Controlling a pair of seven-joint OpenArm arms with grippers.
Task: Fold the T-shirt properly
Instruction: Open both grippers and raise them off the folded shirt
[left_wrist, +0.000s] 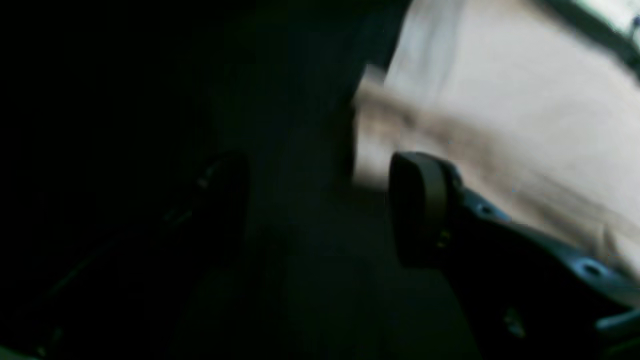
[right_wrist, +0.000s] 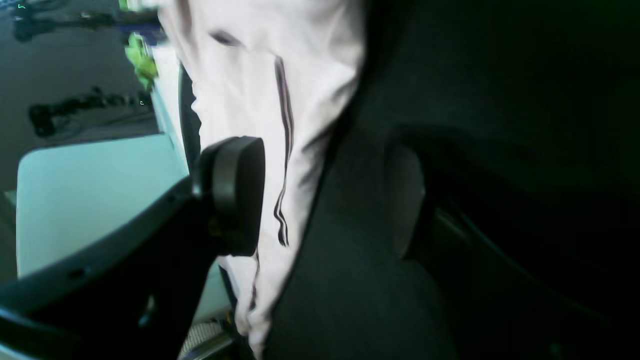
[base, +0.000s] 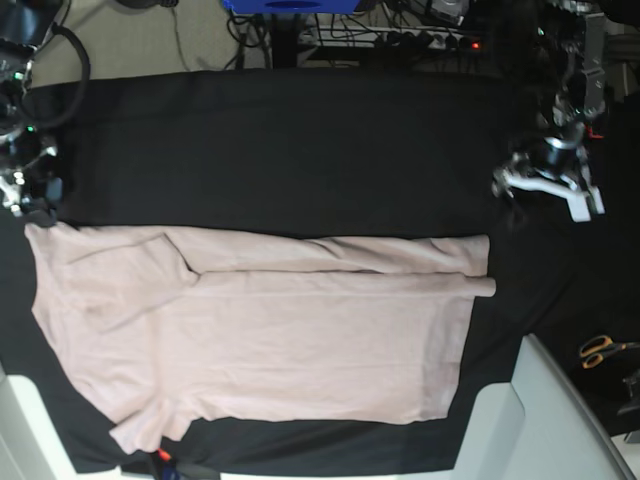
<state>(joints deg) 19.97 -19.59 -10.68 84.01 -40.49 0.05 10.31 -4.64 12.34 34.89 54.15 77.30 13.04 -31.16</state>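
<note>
We see the T-shirt lying flat on the black tablecloth, its far long edge already turned in as 1 fold. Both claws stand open and empty: the left gripper just off the hem corner, the right gripper just off the shoulder corner. We judge the next fold needs fresh grips on those corners. Scissors lie well apart from the left gripper, and nothing blocks either claw.
</note>
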